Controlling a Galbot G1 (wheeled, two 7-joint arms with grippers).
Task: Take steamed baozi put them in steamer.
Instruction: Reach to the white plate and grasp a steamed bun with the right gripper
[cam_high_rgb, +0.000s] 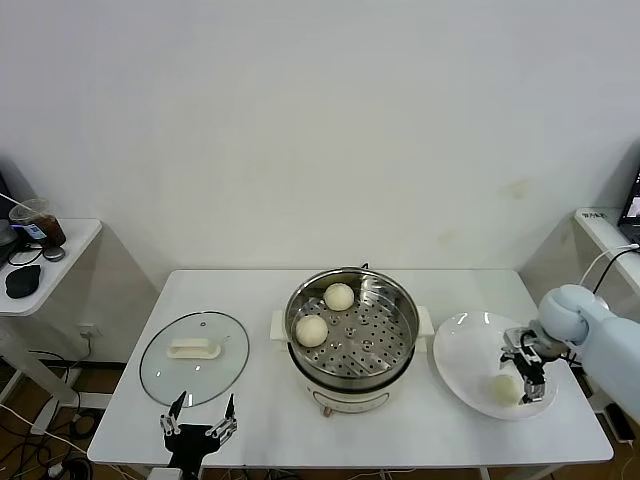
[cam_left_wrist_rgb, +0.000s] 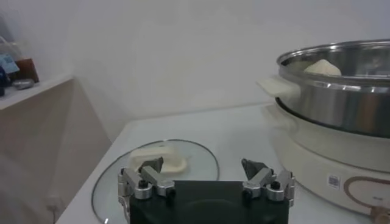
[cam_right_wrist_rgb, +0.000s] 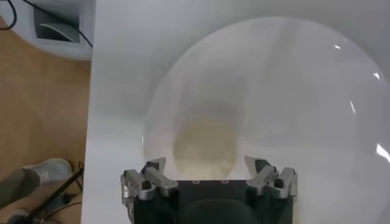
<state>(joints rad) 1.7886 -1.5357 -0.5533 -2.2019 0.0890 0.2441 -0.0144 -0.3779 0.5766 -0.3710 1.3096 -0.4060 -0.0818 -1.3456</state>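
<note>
The steamer (cam_high_rgb: 352, 335) stands mid-table and holds two baozi, one at the back (cam_high_rgb: 339, 296) and one at its left side (cam_high_rgb: 311, 330). A third baozi (cam_high_rgb: 505, 388) lies on the white plate (cam_high_rgb: 468, 345) at the right. My right gripper (cam_high_rgb: 527, 378) hovers open just over that baozi. In the right wrist view the baozi (cam_right_wrist_rgb: 204, 143) lies between and beyond the spread fingers of the right gripper (cam_right_wrist_rgb: 210, 167), on the plate (cam_right_wrist_rgb: 292, 91). My left gripper (cam_high_rgb: 198, 425) is open and empty, parked at the table's front left. I see only three baozi.
The glass lid (cam_high_rgb: 194, 357) with its cream handle lies flat at the table's left, just beyond the left gripper (cam_left_wrist_rgb: 204, 165); it also shows in the left wrist view (cam_left_wrist_rgb: 155, 161), with the steamer (cam_left_wrist_rgb: 341, 91) to one side. A side shelf (cam_high_rgb: 40, 250) with a cup stands far left.
</note>
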